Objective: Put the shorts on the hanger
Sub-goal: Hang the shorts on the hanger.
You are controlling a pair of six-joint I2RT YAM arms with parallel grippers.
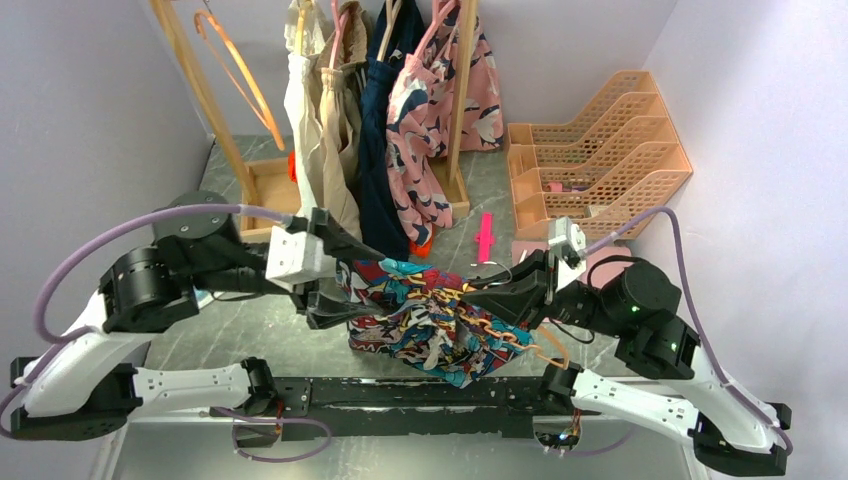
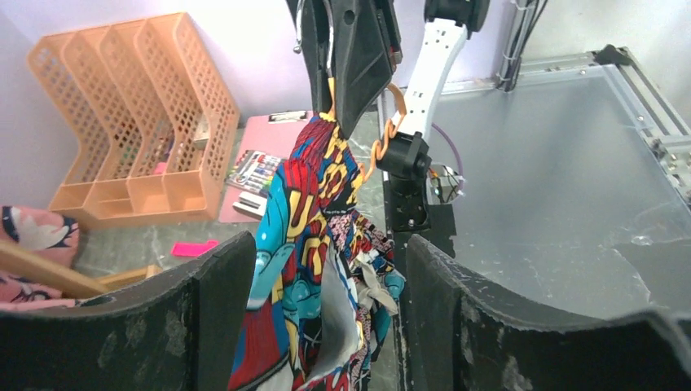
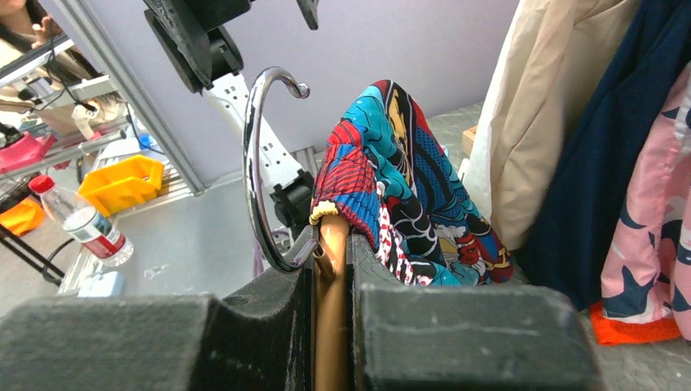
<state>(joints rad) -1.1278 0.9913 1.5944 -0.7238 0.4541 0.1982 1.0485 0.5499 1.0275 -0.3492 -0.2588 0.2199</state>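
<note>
From above, the shorts (image 1: pixel 420 325) hang bunched over the worktop (image 1: pixel 200 345), between the left claw (image 1: pixel 365 288) and the right claw (image 1: pixel 478 292). At the left wrist, that claw stands wide open, one finger on each side of the hanging fabric and gripping nothing; past it, the orange hanger (image 2: pixel 397 99) curves out from under the other claw. At the right wrist, the claw is clamped tight on the hanger's neck below its silver hook (image 3: pixel 257 163), with the shorts draped over the hanger just beyond the fingers.
</note>
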